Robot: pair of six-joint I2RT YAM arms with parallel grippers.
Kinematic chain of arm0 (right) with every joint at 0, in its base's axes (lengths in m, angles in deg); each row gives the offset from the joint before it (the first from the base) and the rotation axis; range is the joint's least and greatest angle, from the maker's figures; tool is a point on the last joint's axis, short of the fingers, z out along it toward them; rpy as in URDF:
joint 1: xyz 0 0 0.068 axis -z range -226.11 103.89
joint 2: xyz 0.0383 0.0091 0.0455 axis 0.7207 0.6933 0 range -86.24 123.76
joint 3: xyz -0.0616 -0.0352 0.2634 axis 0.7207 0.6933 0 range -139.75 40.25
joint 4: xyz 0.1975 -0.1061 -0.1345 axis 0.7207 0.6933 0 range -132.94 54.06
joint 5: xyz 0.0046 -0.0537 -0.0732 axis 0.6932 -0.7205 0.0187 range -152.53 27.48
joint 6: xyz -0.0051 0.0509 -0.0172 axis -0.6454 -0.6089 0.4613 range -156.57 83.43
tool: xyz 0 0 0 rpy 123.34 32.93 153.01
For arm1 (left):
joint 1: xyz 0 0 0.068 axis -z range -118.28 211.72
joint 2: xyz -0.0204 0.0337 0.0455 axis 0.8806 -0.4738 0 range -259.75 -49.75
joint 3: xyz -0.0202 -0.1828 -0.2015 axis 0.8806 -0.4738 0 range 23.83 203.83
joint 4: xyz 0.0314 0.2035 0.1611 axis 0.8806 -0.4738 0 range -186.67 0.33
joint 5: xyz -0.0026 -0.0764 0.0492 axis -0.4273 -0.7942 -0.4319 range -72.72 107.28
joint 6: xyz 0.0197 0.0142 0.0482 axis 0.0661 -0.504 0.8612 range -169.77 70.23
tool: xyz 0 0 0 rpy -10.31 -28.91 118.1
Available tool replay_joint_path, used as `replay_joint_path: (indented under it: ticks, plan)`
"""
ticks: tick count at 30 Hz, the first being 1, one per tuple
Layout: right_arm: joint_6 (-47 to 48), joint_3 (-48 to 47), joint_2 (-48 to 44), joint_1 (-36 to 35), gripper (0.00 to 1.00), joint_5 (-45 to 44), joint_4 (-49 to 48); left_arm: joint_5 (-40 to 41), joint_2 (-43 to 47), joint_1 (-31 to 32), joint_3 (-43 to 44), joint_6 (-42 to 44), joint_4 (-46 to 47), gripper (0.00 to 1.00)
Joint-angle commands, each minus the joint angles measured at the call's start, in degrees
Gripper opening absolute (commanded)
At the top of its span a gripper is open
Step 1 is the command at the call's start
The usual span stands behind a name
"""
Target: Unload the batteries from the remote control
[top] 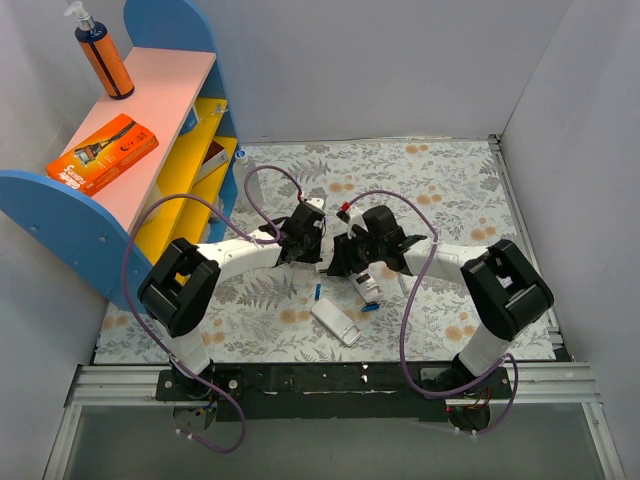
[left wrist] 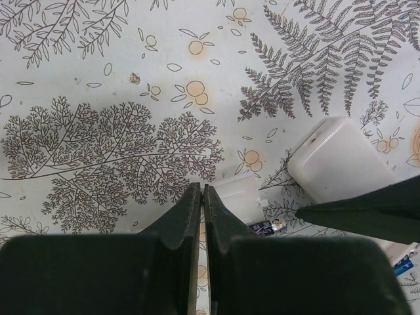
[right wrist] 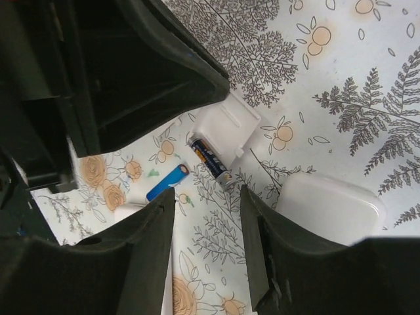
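A dark blue battery [right wrist: 210, 161] lies loose on the patterned mat beside a small white cover piece [right wrist: 223, 128]. My right gripper [right wrist: 207, 193] hangs just short of this battery, open with nothing between its fingers. A brighter blue battery [right wrist: 167, 182] lies to the left of it. The rounded white end of the remote control [right wrist: 331, 207] rests to the right. My left gripper [left wrist: 201, 189] is shut and empty, its tips next to the cover piece [left wrist: 239, 197], with the dark battery [left wrist: 268, 227] and the remote control [left wrist: 338, 161] beyond. From above, both grippers meet mid-table [top: 322, 258] [top: 350, 268], with blue batteries [top: 317, 291] [top: 370, 306] nearby.
A long white oblong piece [top: 336, 322] lies near the front of the mat, and another white piece [top: 368, 285] sits under the right wrist. A blue and yellow shelf [top: 150, 180] with an orange box and a bottle stands at the left. Grey walls surround the table.
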Motion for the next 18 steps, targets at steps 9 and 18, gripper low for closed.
replay_joint_path:
  ticks: [9, 18]
  plan:
    - [4.5, -3.1, 3.2, -0.8, 0.49, 1.3, -3.3, -0.9, 4.3, 0.2, -1.8, -1.3, 2.5, 0.0]
    - [4.6, -3.1, 4.9, -1.7, 0.48, 1.6, -3.7, -1.1, 4.8, -0.1, -2.1, -2.0, 2.5, 0.0]
